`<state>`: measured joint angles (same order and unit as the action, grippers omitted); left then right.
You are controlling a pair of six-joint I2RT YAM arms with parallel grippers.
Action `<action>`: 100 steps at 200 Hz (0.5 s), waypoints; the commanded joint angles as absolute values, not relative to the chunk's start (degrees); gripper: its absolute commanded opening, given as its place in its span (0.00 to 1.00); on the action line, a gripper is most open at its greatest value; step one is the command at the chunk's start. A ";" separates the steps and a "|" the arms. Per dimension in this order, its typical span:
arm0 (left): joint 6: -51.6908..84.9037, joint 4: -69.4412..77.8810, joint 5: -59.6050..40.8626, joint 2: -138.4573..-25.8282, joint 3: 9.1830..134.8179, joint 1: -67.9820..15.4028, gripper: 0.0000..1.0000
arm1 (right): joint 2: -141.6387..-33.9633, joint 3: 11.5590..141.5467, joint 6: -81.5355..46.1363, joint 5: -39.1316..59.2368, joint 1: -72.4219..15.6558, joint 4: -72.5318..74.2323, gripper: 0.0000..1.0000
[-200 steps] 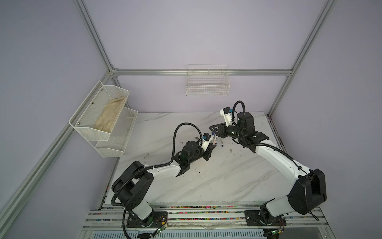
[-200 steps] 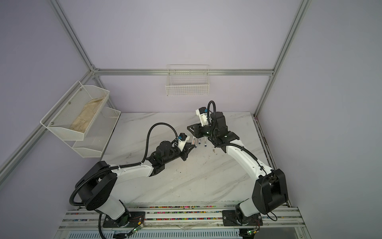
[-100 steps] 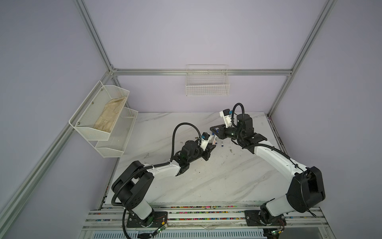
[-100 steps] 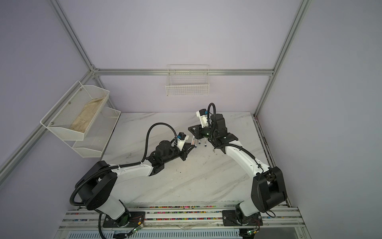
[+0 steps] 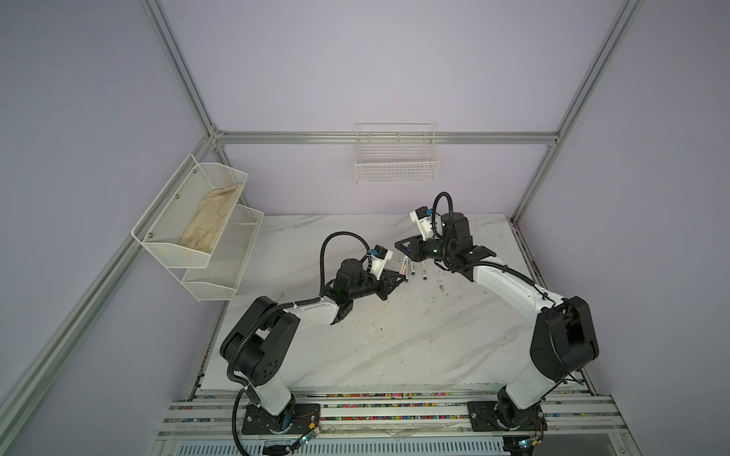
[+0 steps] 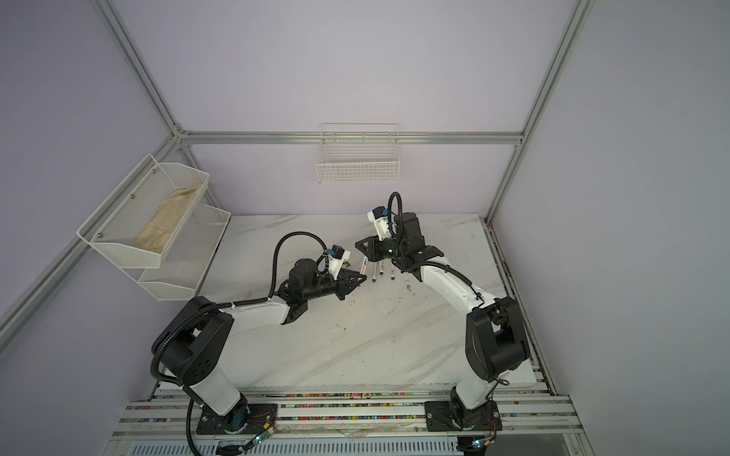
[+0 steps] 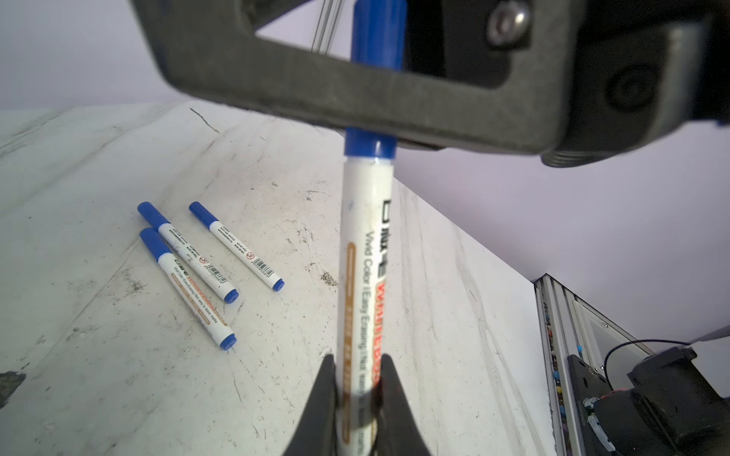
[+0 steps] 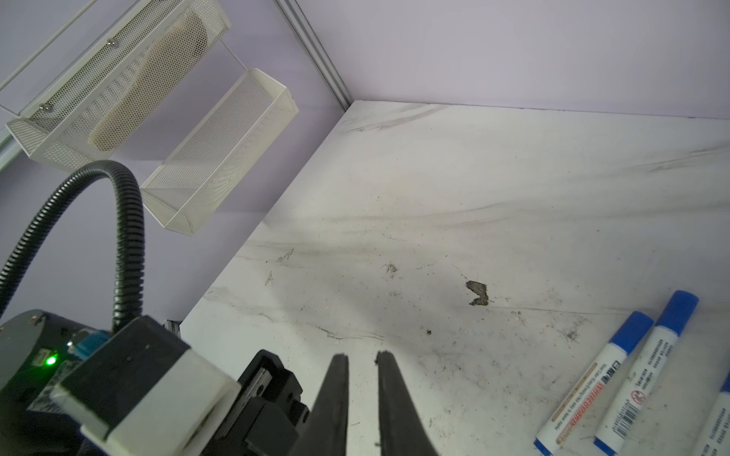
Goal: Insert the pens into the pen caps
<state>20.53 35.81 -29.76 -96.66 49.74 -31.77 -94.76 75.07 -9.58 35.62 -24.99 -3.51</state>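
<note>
Reaching inward, nearly meeting — left gripper [image 7: 357, 360] clenched on pen [image 7: 365, 237] | right gripper [image 8: 361, 355] closed at its cap [image 7: 370, 145]

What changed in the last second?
The right gripper edged toward the left gripper and shut its jaws; the pen's cap shows between them. Unchanged: left gripper gripping the capped pen, three capped pens lying on the table.

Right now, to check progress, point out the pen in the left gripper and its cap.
held pen [image 7: 365, 252]: left wrist view, middle of white barrel.
cap [image 7: 370, 144]: left wrist view, blue band above barrel.
</note>
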 commanded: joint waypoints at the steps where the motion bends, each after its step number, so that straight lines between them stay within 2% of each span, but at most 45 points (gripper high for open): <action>1: 27.51 59.06 -13.51 -92.64 65.72 -24.13 0.00 | -95.34 71.02 -4.34 35.46 -27.23 -28.88 0.00; 20: 27.50 59.15 -13.10 -92.80 65.48 -24.16 0.00 | -94.93 71.08 -3.71 35.62 -27.12 -28.87 0.00; 46: 26.63 59.70 -11.58 -93.42 66.29 -24.85 0.00 | -95.39 70.58 -7.19 42.52 -27.98 -24.47 0.00; 67: 25.25 60.18 -10.16 -94.75 68.52 -25.49 0.00 | -97.10 71.58 -5.21 39.76 -31.68 -26.50 0.00; 100: 25.58 62.84 -6.00 -96.67 71.16 -25.23 0.00 | -98.02 70.67 -4.97 39.63 -32.34 -26.72 0.00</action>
